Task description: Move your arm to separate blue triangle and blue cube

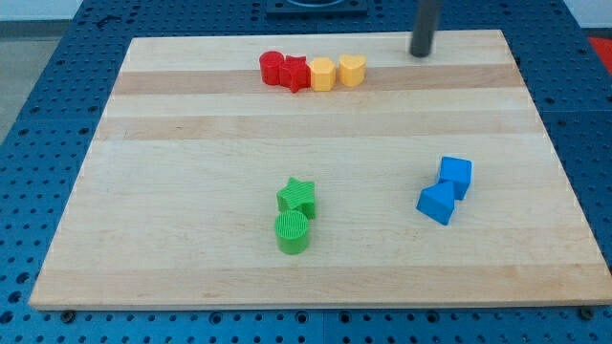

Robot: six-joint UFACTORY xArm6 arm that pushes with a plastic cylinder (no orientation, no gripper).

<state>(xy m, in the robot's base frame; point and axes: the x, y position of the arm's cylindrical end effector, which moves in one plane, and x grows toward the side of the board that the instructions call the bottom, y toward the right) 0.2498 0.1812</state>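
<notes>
Blue triangle (pixel 437 204) and blue cube (pixel 456 176) sit touching at our surface's (pixel 191 258) right side. We have no jawed end effector, only my tip (pixel 421 53), well apart at the top; the approach remains, then wedging between them.

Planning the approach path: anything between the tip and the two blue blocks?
No. In the camera view, only bare board lies between my tip at the view's top and the blue cube, which touches the blue triangle below it.
</notes>
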